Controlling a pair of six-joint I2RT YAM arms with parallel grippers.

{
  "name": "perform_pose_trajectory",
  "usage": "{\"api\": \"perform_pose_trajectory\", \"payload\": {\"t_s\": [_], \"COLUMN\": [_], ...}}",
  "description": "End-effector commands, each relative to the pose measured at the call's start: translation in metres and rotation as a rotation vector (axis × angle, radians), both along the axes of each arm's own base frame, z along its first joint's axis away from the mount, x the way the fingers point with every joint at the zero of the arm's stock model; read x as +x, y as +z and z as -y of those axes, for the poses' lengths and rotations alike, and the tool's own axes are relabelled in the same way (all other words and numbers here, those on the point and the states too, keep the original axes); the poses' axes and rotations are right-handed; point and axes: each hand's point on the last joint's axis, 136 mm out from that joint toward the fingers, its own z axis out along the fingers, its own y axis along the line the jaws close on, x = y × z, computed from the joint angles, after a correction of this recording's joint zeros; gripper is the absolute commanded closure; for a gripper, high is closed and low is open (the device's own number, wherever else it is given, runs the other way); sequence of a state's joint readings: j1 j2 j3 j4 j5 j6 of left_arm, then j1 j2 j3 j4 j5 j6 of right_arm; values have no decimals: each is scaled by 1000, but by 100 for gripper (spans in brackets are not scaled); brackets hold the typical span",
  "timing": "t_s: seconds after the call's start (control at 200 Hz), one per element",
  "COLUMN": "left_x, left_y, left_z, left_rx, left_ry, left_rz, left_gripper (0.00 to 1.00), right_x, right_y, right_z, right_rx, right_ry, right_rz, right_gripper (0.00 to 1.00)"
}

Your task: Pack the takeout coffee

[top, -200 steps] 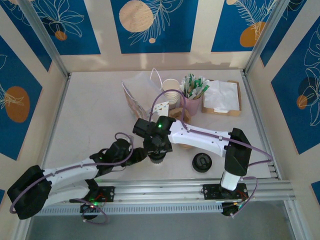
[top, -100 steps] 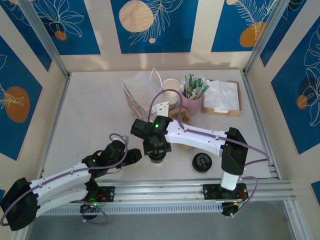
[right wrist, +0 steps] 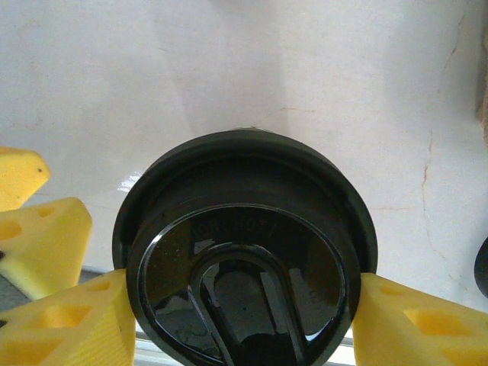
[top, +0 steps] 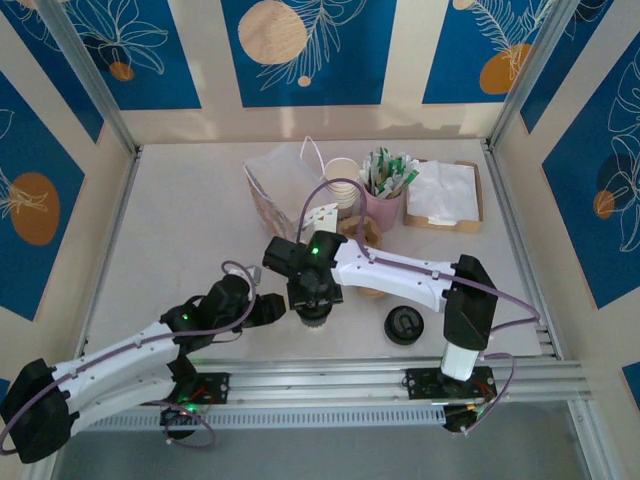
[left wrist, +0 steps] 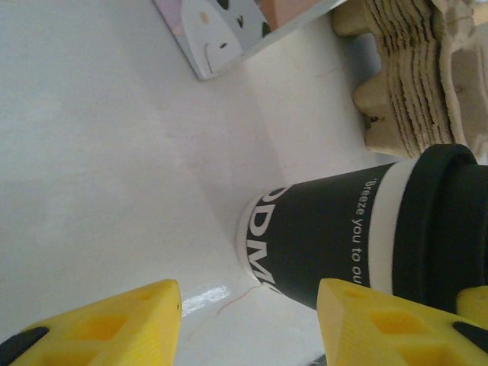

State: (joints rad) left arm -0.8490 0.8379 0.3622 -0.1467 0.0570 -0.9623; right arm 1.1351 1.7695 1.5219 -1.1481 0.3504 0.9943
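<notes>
Item under inspection: a small black paper takeout coffee cup [left wrist: 328,244] with a white band beneath its round black plastic lid [right wrist: 244,252]. It stands upright on the white table [top: 180,230]. The white lettering on the cup wall reads "Breeze you to ou", cut off by the left gripper's finger. Larger letters near the base show partly as "DM". The lid's embossing ends in "HOT"; the rest is illegible.

The right gripper [right wrist: 242,324] is directly above the cup, its yellow fingers [right wrist: 69,324] pressed against opposite sides of the lid and pinching it.

The left gripper [left wrist: 244,328] is just left of the cup, low by its base, with its fingers half open. Contact with the cup cannot be confirmed.

Right of the cup and apart from it lies a loose low black lid piece [top: 405,325]. Behind the cup are a stack of brown moulded-pulp cup carriers [left wrist: 404,76] and a patterned paper bag [left wrist: 221,23]. Farther behind it are a stack of cream paper cups [top: 343,178], a pink cup of stick packets [top: 385,195] and a wooden tray of white napkins [top: 445,195].
</notes>
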Motion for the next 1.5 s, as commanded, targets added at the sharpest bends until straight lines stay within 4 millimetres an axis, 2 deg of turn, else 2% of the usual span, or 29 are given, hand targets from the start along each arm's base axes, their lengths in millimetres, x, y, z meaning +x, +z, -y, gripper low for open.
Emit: {"api": "perform_pose_trajectory", "payload": {"t_s": [0.0, 0.27, 0.535, 0.675, 0.87, 1.01, 1.196, 1.391, 1.496], "left_x": [-3, 0, -1, -1, -1, -1, -1, -2, -3], "left_y": [9, 11, 8, 7, 5, 10, 21, 31, 29], "left_z": [14, 5, -5, -7, -7, -6, -5, 1, 7], "left_rx": [-58, -52, -16, -10, -6, -20, -40, -95, -145], "left_ry": [-45, 6, 26, 31, 35, 33, 31, 23, 20], "left_rz": [-1, 14, 21, 23, 17, 23, 36, 36, 20], "left_gripper": [50, 51, 51, 51, 52, 53, 52, 52, 53], "right_x": [-33, -32, -37, -36, -35, -27, -19, -13, -15], "right_y": [-57, -56, -68, -72, -77, -61, -36, -28, -24], "right_z": [37, 48, 52, 48, 29, 35, 30, 29, 27], "right_rx": [-203, -271, -351, -343, -229, -258, -177, -151, -128], "right_ry": [-1, 6, 14, 11, 2, 9, 104, 248, 334], "right_rz": [-207, -232, -262, -260, -274, -212, -144, -118, -115], "right_gripper": [36, 37, 38, 39, 41, 41, 40, 40, 39]}}
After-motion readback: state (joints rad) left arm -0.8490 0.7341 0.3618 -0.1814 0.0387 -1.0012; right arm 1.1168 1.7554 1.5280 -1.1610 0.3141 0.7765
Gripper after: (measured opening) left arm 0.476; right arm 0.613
